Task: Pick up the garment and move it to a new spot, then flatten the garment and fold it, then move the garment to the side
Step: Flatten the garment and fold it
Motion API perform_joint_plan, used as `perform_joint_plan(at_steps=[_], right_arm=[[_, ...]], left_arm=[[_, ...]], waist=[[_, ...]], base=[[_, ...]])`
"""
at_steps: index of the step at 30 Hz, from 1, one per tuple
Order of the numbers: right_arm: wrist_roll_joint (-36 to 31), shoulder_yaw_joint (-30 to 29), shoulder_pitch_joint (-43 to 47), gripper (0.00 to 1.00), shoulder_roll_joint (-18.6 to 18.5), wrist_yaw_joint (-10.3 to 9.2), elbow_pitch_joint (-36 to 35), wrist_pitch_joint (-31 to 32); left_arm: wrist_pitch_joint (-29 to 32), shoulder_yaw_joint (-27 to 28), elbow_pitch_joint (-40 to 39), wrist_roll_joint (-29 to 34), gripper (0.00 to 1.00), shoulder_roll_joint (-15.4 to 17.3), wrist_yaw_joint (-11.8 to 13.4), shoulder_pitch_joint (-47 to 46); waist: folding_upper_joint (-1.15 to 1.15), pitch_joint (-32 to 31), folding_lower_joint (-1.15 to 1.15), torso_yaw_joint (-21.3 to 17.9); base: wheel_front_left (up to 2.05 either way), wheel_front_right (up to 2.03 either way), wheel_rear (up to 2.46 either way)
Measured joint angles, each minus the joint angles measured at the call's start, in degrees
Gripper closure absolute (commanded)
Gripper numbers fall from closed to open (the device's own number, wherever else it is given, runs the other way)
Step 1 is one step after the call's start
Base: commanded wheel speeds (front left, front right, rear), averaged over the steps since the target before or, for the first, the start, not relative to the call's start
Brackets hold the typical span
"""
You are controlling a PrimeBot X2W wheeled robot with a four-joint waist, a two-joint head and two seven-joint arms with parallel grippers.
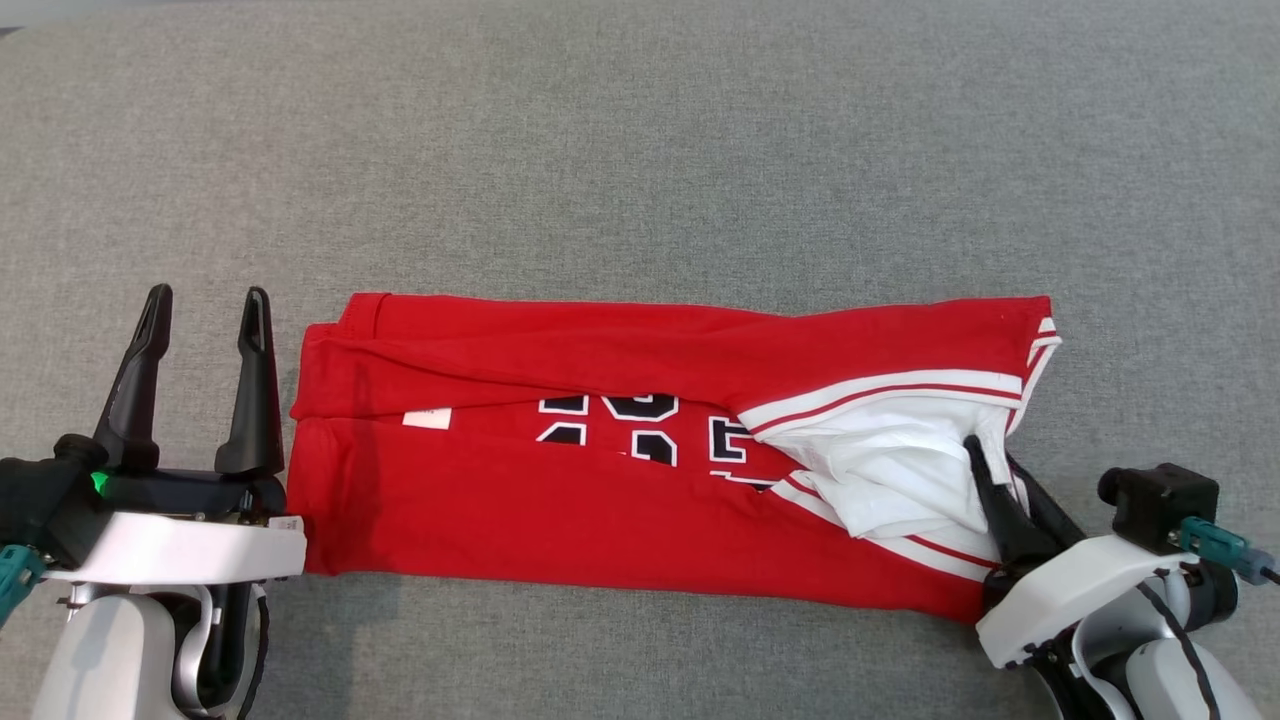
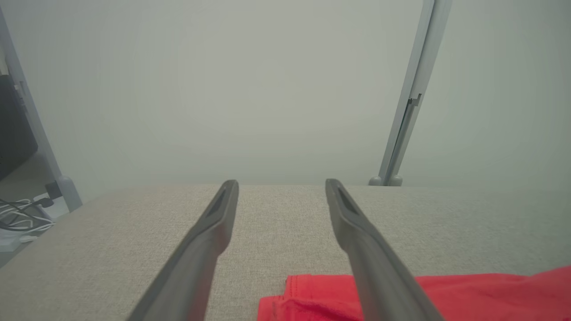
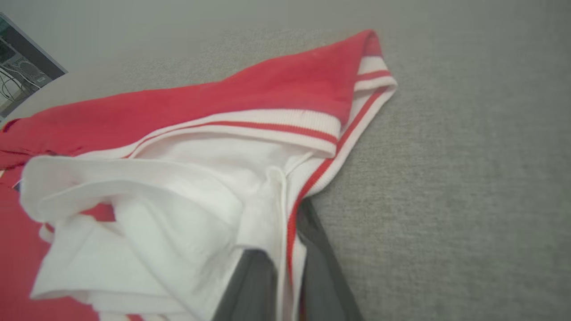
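The garment [image 1: 600, 500] is a red jersey with white striped trim and black-and-white numbers, folded into a long band across the grey surface. My right gripper [image 1: 992, 458] sits at the band's right end, its two fingers closed on the striped edge beside the white lining. In the right wrist view the garment [image 3: 223, 111] fills the left half, and a strip of trim runs between the right gripper [image 3: 283, 232] fingers. My left gripper [image 1: 205, 300] stands open just off the garment's left end, touching nothing. The left wrist view has the left gripper [image 2: 281, 185] over bare surface, with the garment [image 2: 468, 294] at lower right.
A grey fabric surface [image 1: 640, 150] stretches wide beyond the garment. Past its far edge the left wrist view shows a pale wall, a metal post [image 2: 408, 111] and loose cables [image 2: 18, 216] low at left.
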Motion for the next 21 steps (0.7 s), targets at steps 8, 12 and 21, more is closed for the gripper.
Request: perform_joint_plan(at_steps=[8, 12, 21], right_arm=[[-0.6, -4.3, 0.3, 1.0, -1.4, 0.23, -3.4, -0.9], [-1.0, -9.2, 2.2, 1.0, -3.0, 0.21, -5.6, -1.5], [-0.9, -17.3, 5.1, 1.0, -5.4, 0.15, -9.8, -1.5]], left_arm=[[0.0, 0.9, -0.5, 0.4, 0.0, -0.1, -0.2, -0.5], [0.0, 1.1, -0.7, 0.4, 0.0, -0.2, -0.3, -0.5], [0.0, 1.5, -1.2, 0.6, 0.0, -0.2, -0.5, -0.9]], waist=[[0.0, 0.5, 0.0, -1.3], [0.0, 0.7, 0.0, -2.1], [0.0, 1.0, 0.0, -3.4]], base=[[0.0, 0.0, 0.0], [0.0, 0.0, 0.0], [0.0, 0.0, 0.0]])
